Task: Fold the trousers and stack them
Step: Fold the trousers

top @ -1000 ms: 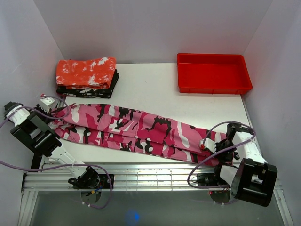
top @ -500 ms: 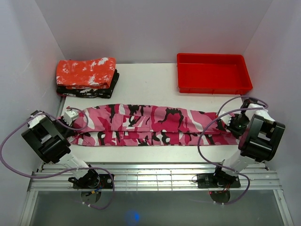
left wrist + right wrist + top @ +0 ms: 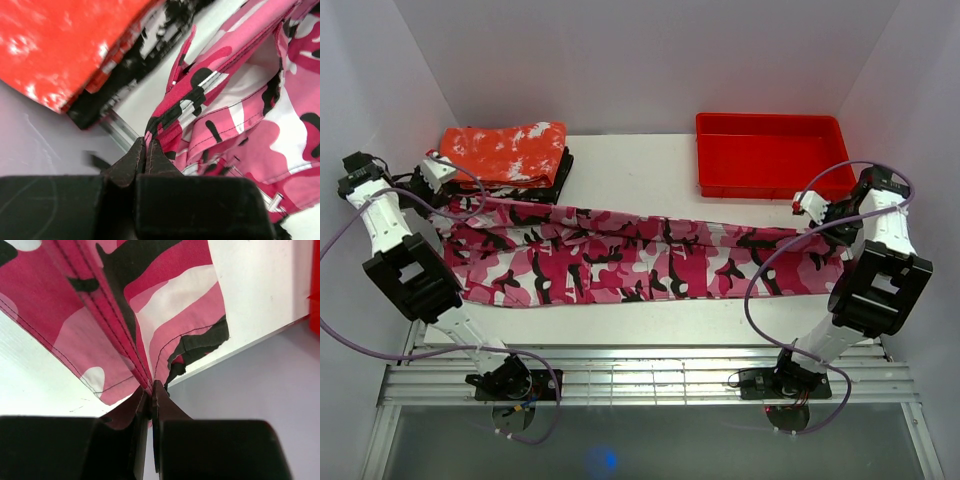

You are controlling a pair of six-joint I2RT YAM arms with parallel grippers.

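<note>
At the far left, the left gripper is seen with its black fingers pressed together on a stitched, pink-and-black edge of the long-legged pink camouflage cloth trousers. Just behind that pinched corner, a folded red cloth with white speckles is stacked on a folded black-and-white cloth at the back left of the smooth white table.

The trousers are spread lengthwise across the middle of the table, from the left side to the right. Their woven fabric is blotched in hot pink, pale pink, white and black, and rows of dark stitching are visible along seams and hems. The upper edge is drawn in a nearly straight line between the two grippers, while the lower part is laid in soft wrinkles on the table.

A rectangular red plastic tray is set at the back right, apart from the trousers. At the far right, the right gripper is clamped on a seamed hem of the trousers, its jaws closed on the cloth.
</note>
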